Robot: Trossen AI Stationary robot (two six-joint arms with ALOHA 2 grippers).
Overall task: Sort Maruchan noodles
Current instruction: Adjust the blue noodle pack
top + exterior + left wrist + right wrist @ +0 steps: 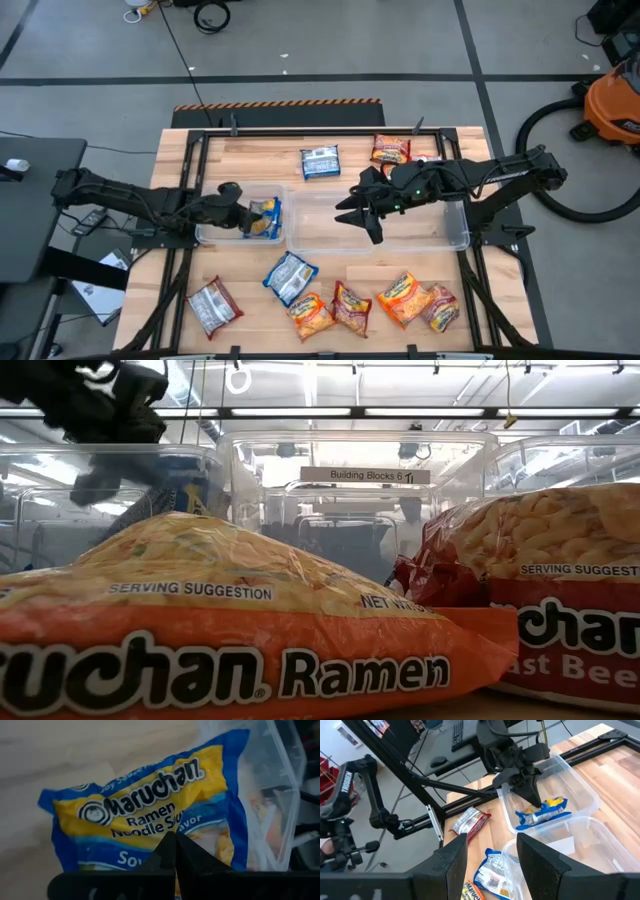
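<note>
Blue and yellow crinkly plastic hangs pinched in the left gripper, whose fingers are closed tight on a Maruchan packet over the left clear bin, left of centre in the high view. The packet lies directly ahead of the fingertips, its long axis running roughly across them, already inside the bin's walls, so letting go looks like the next step. The wrist view reads "Maruchan Ramen Noodle Soup" on its face.

The right gripper hovers with its fingers part open and nothing between them, at the left edge of the right clear bin, mid-frame.

Other Maruchan noodles lie loose along the bottom of the high view, at least three more near the top. In the low view the nearest orange packet shows "SERVING SUGGESTION" and "Ramen"; a bin behind bears "Building Blocks 6".
</note>
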